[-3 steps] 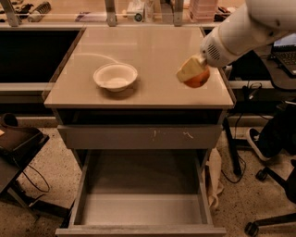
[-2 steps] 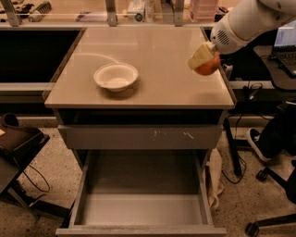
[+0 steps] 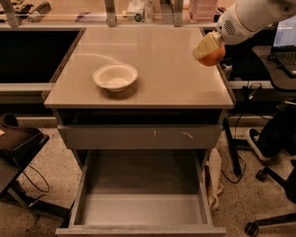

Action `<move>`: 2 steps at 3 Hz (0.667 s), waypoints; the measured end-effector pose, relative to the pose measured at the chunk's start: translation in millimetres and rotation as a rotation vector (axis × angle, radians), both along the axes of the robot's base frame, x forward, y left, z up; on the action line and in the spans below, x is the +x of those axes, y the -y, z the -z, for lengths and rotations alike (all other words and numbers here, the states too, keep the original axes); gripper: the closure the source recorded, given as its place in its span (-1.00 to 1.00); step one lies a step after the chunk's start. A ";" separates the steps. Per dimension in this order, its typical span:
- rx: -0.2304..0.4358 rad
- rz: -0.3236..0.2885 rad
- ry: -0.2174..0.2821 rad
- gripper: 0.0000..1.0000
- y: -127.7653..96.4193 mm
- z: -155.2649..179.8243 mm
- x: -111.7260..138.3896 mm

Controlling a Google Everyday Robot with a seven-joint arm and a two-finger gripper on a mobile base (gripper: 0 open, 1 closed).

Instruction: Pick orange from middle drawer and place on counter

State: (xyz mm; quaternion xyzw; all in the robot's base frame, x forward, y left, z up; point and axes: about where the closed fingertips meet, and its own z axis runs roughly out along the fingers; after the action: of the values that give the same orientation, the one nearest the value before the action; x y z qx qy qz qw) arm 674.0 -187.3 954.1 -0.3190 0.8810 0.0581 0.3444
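Observation:
The orange point(image 3: 212, 58) is held in my gripper point(image 3: 208, 49), above the right edge of the beige counter point(image 3: 162, 69). The gripper's pale fingers point(image 3: 206, 44) are shut on the top of the fruit; my white arm point(image 3: 249, 16) comes in from the upper right. The middle drawer point(image 3: 141, 210) is pulled out at the bottom, and its grey floor is bare.
A white bowl point(image 3: 115, 76) sits on the left part of the counter. A closed drawer front with white scratches point(image 3: 138, 136) is above the open drawer. A desk with a laptop point(image 3: 282, 46) and cables stands to the right. A bench point(image 3: 92, 11) runs behind.
My gripper has carried the orange up and to the right, from over the right part of the counter to its right edge.

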 end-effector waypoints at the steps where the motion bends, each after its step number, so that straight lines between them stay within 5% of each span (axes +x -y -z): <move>1: 0.038 -0.040 -0.022 1.00 -19.8 49.2 60.7; 2: 0.034 -0.036 -0.031 1.00 -20.9 52.5 59.6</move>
State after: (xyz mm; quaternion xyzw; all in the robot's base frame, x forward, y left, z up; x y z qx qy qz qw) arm 733.6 -166.4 901.6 -0.3279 0.8794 0.0840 0.3348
